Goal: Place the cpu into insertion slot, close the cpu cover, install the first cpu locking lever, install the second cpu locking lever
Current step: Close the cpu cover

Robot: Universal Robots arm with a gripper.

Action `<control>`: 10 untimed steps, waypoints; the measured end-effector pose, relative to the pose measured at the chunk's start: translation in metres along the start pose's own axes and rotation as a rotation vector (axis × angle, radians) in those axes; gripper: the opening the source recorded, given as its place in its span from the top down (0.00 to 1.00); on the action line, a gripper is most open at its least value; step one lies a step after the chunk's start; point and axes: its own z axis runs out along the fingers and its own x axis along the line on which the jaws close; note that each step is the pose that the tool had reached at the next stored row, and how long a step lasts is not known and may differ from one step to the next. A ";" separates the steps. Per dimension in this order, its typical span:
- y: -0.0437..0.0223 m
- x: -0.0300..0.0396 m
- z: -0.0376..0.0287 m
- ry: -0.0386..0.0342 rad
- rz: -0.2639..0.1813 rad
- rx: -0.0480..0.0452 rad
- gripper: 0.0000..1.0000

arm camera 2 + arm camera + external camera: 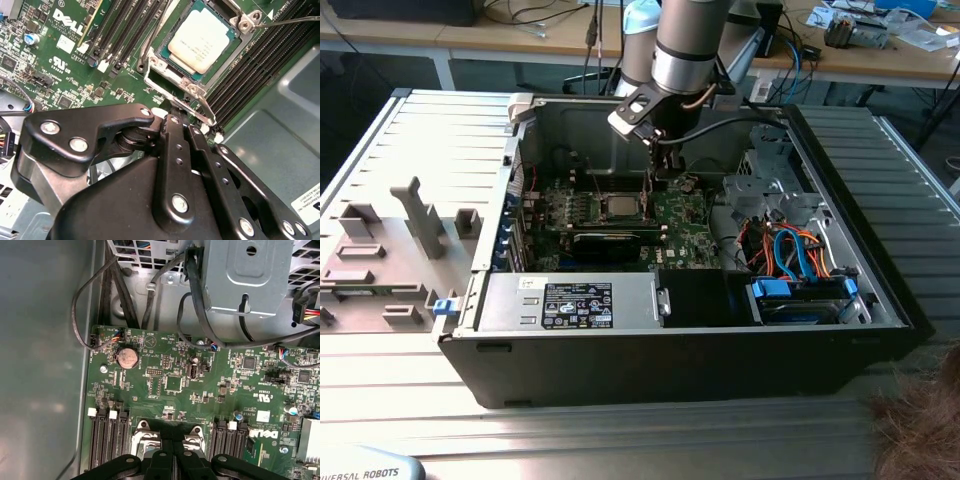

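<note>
Has the cpu [200, 42] in place and the cpu cover [165, 75] still up beside it. Holds the pincer [180, 120] pressed together at the cover's edge. Likely leaves the levers [290, 20] undone.

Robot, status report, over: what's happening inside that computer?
Gripper fingers shut, right beside cpu cover. Cpu seated, cover still up beside it. No obstruction seen.

The cpu [200, 42] is a small flat square with a dull silvery top. It lies level in its socket near the middle of the motherboard, between 2 banks of memory slots. The cpu cover [175, 79], a thin silvery frame, stands up at one side of the socket, and the chip lies uncovered. 1 thin wire lever [295, 19] juts out past the socket's corner. A second wire lever [179, 100] runs just beside the socket's edge.
</note>
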 end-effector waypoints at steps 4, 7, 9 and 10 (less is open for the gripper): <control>-0.0012 0.0001 0.0002 0.0000 0.000 0.0000 0.89; -0.0028 0.0003 0.0004 0.0000 0.000 0.0000 0.89; -0.0038 0.0004 0.0004 0.0000 0.000 0.0000 0.89; -0.0040 0.0004 0.0005 -0.0001 0.000 0.0000 0.89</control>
